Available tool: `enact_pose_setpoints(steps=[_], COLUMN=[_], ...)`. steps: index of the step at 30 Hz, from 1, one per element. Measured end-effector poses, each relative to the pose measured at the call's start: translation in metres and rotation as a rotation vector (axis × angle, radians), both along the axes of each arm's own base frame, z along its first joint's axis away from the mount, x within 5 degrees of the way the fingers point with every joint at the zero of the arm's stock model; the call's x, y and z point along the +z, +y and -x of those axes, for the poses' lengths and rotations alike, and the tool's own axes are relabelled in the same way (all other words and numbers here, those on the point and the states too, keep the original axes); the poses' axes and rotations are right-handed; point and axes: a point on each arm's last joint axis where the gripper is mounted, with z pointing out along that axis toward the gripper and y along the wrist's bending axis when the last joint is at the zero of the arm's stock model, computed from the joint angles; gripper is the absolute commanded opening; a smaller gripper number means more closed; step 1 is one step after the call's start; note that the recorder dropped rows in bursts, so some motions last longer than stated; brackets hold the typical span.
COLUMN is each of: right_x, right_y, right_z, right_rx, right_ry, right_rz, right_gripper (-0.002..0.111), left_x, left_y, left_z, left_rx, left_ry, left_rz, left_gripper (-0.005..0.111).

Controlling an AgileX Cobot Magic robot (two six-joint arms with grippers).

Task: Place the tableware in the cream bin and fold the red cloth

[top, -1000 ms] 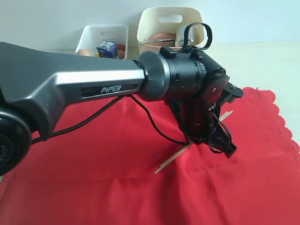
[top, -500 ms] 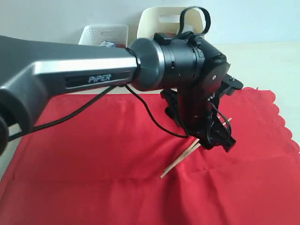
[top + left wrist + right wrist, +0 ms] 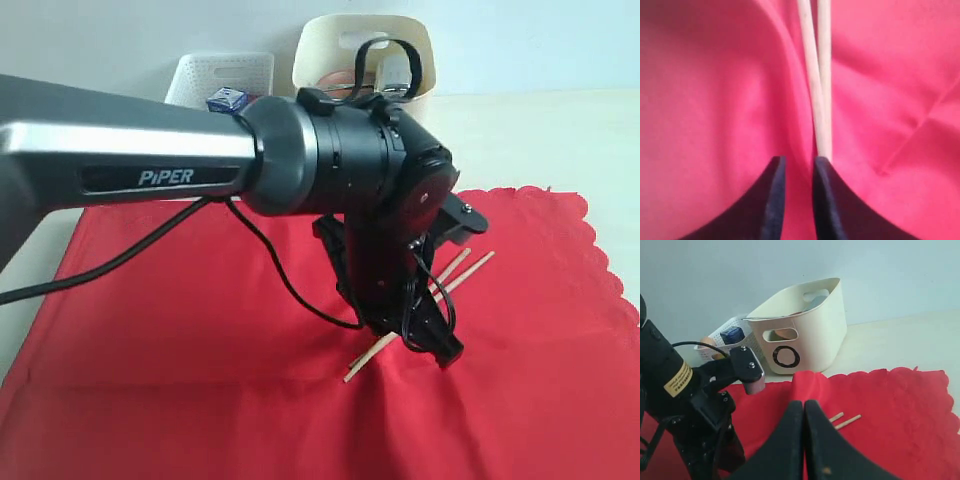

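1. Lying side by side on the red cloth (image 3: 180, 330), the two pale wooden chopsticks (image 3: 478, 263) run slantwise, close together near one end and slightly apart toward the other.
2. The cloth is bright red and creased, with a scalloped edge on the right of the exterior view. It covers most of the surface (image 3: 560, 130).
3. The left gripper (image 3: 799, 165) points down at the chopsticks. Its jaws stand a narrow slit apart with only cloth showing between them, and the sticks pass under one fingertip.
4. The right gripper (image 3: 804, 407) is pressed together, with a raised fold of cloth beyond its tip. Whether it pinches that fold I cannot tell.
5. The cream bin (image 3: 810, 330), marked with a black "O", stands just beyond the cloth's far edge, with the white perforated basket (image 3: 215, 72) beside it.
6. The left arm (image 3: 300, 160) and its black cable (image 3: 270, 260) hide the chopsticks' middle in the exterior view.
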Motion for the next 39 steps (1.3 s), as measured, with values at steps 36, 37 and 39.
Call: enact_pose_setpoints(steps=[36, 37, 39], right_x=[0.000, 0.000, 0.000], right_y=[0.000, 0.000, 0.000], right_z=[0.000, 0.000, 0.000], right_rx=[0.000, 0.000, 0.000], right_ry=[0.000, 0.000, 0.000], right_rz=[0.000, 0.000, 0.000], right_gripper=[0.000, 0.000, 0.000], left_x=[-0.012, -0.012, -0.012], left_y=[-0.024, -0.024, -0.023], left_z=[-0.006, -0.006, -0.006], left_rx=[-0.052, -0.050, -0.050], left_ry=[-0.198, -0.198, -0.196], left_rz=[0.161, 0.161, 0.158], left_gripper=[0.028, 0.034, 0.048])
